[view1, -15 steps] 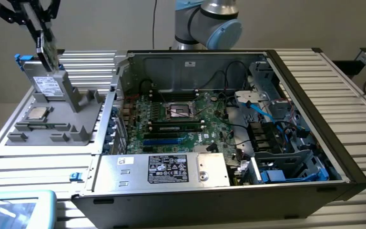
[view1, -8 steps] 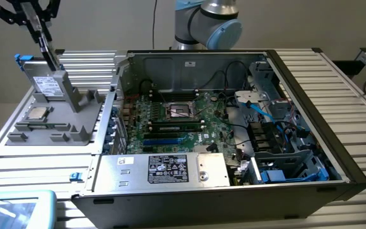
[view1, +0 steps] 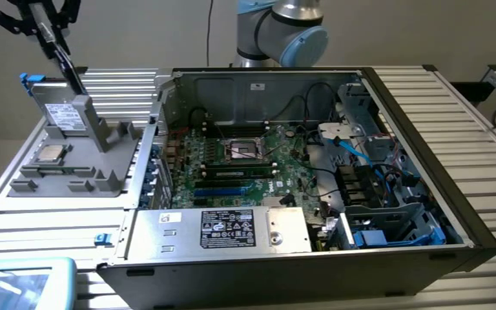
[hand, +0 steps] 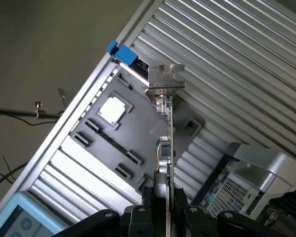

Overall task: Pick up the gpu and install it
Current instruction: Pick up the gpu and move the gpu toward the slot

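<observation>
The gpu (view1: 65, 64) hangs high at the exterior view's left, a thin dark card tilted above the grey fixture (view1: 84, 177). My gripper (view1: 48, 31) is shut on its upper end. In the wrist view the gpu (hand: 169, 143) shows edge-on, running from my gripper (hand: 166, 210) out to its silver end bracket (hand: 165, 78), clear of the fixture (hand: 138, 143) below. The open computer case (view1: 403, 110) lies to the exterior view's right of the fixture, with the green motherboard (view1: 239, 161) exposed inside.
A silver labelled drive box (view1: 65, 115) stands upright on the fixture, and a square chip (view1: 51, 153) lies beside it. Cables and drive cages (view1: 377, 194) crowd the case's right side, and a silver power supply (view1: 222, 229) sits at its near edge. A blue-framed screen (view1: 15, 284) is at the lower left.
</observation>
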